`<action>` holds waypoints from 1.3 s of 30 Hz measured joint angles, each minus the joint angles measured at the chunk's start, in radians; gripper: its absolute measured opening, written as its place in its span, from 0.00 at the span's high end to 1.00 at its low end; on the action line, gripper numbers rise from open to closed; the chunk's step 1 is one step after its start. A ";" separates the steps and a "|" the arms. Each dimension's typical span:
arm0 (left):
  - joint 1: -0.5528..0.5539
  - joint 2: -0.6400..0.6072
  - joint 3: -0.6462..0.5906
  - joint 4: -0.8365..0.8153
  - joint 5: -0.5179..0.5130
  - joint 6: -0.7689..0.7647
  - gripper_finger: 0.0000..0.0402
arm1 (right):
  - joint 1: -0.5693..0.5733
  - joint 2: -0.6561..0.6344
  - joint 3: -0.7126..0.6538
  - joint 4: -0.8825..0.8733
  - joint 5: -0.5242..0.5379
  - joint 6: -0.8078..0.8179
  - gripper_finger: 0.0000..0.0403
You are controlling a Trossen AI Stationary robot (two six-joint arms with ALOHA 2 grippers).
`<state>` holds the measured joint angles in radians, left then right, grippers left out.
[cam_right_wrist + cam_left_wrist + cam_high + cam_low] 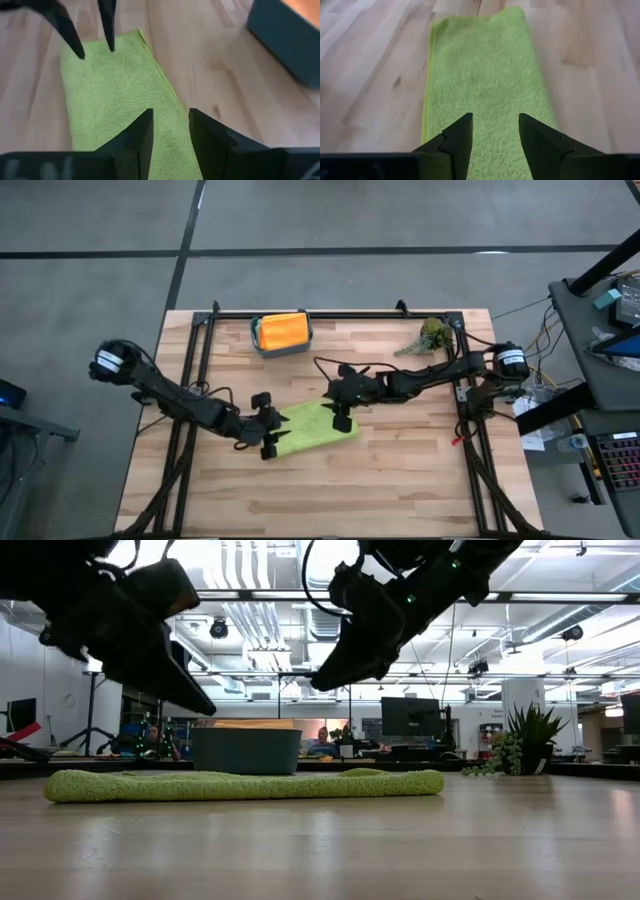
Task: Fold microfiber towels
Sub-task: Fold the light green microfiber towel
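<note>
Lime green towel (318, 429), plain (no pattern). Teal bin (282, 346) holds an orange cloth (282, 330). Table (400, 470): pale wood grain. Arms dark.

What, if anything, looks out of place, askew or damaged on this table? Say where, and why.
Nothing stands out. The lime green towel lies flat on the table, folded into a strip, with the open left gripper and open right gripper above its two ends. An orange towel sits in the teal bin, and the plant sprig lies near the far edge.
</note>
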<state>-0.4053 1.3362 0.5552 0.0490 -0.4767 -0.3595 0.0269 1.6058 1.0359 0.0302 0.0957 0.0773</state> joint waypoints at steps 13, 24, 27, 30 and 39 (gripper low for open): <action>0.000 0.117 0.000 -0.004 0.019 -0.080 0.64 | -0.007 -0.007 0.000 -0.364 -0.079 0.529 0.61; 0.000 0.135 0.000 -0.024 0.022 -0.047 0.64 | -0.007 -0.009 -0.044 -0.461 -0.078 0.700 0.41; 0.000 0.135 -0.001 -0.040 0.022 -0.053 0.64 | -0.002 0.003 -0.070 -0.400 -0.078 0.731 0.38; 0.000 0.135 -0.001 -0.039 0.022 -0.053 0.64 | 0.004 0.030 -0.094 -0.327 -0.079 0.745 0.36; 0.001 0.135 -0.003 -0.039 0.022 -0.046 0.64 | 0.008 0.108 -0.100 -0.129 -0.121 0.737 0.37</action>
<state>-0.4046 1.4715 0.5526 0.0102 -0.4545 -0.4053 0.0345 1.7143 0.9356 -0.0989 -0.0253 0.8140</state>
